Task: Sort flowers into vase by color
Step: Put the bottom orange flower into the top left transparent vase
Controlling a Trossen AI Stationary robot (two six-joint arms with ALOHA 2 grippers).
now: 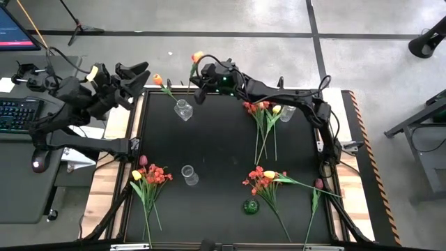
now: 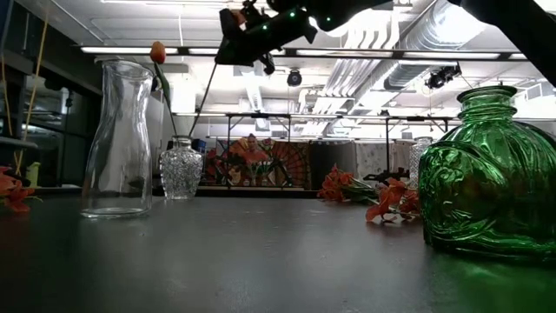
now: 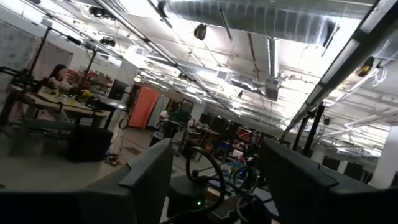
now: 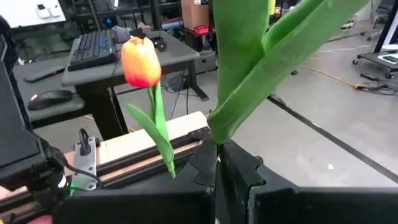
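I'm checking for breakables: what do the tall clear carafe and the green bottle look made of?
Tall clear carafe: likely glass, smooth and glossy; the room shows through it. Green bottle: likely pressed glass, translucent, with raised relief patterns and bright highlights. Clear plastic cannot be ruled out.

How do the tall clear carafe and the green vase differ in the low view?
The clear carafe is colourless, smooth-walled and slim; the green vase is deep green, with embossed relief, squat and bulbous. The carafe stands on the low view's left, the green vase on its right, closer to the camera. Both are upright glass and hold no flowers.
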